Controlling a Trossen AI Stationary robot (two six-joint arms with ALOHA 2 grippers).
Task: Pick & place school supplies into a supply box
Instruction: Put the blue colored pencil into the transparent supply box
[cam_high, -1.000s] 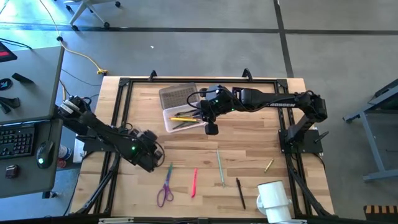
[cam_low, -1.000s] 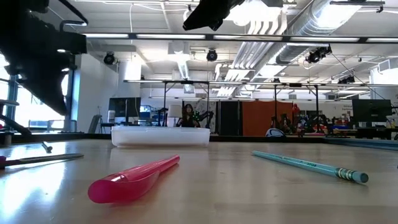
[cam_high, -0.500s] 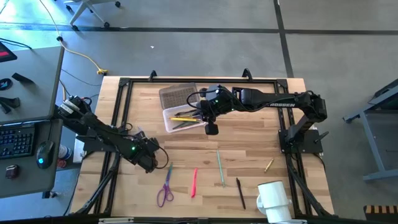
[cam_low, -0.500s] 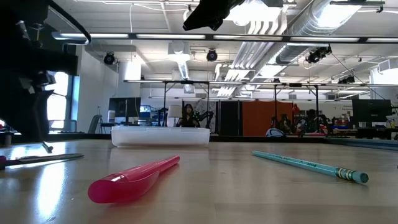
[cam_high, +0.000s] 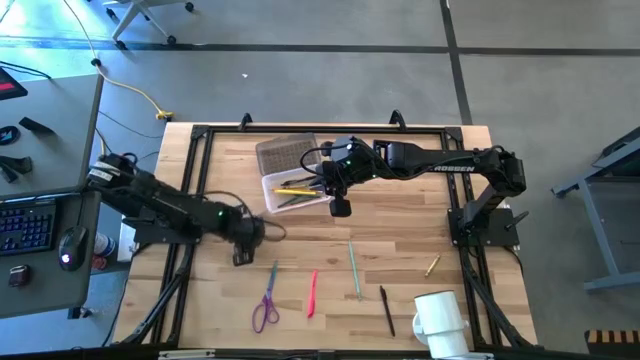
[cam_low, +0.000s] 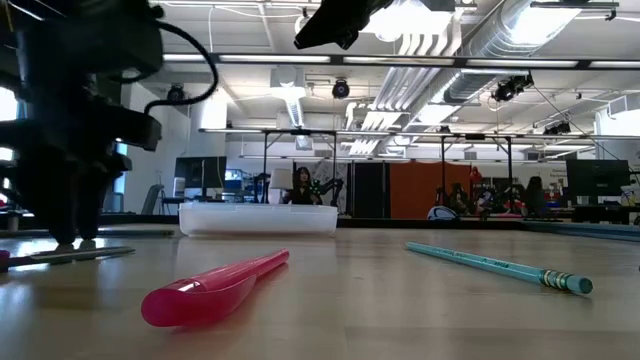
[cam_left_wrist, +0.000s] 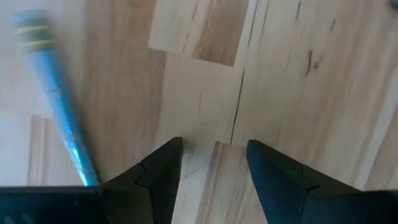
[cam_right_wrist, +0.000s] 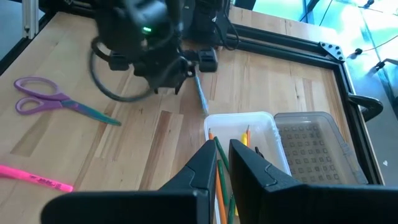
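The clear supply box (cam_high: 272, 185) sits toward the far side of the table and holds several pencils. My right gripper (cam_high: 340, 208) hovers high above the table by the box's near-right end with a narrow gap between the fingers (cam_right_wrist: 223, 144); nothing is in them. My left gripper (cam_high: 241, 256) points down at bare wood, open (cam_left_wrist: 213, 144), its tips just above the table (cam_low: 76, 242). A blue pencil (cam_left_wrist: 59, 118) lies flat beside one finger, outside the gap (cam_right_wrist: 201, 94). The purple-handled scissors (cam_high: 266, 298), pink pen (cam_high: 312, 292), pale green pencil (cam_high: 353, 268), black pen (cam_high: 386, 310) and a short yellow pencil (cam_high: 431, 265) lie flat near the near edge.
A flat grey textured rectangle (cam_high: 285, 153) lies against the box's far side. A white mug (cam_high: 440, 320) stands at the near right corner. A black frame runs around the table edges. In the low view the pink pen (cam_low: 215, 285) and green pencil (cam_low: 495, 265) lie in the foreground.
My left arm has swung so that it lies more level across the table, and its gripper has tipped to point down and come low over the wood just beyond the scissors' tips. The right arm and the supplies have not moved.
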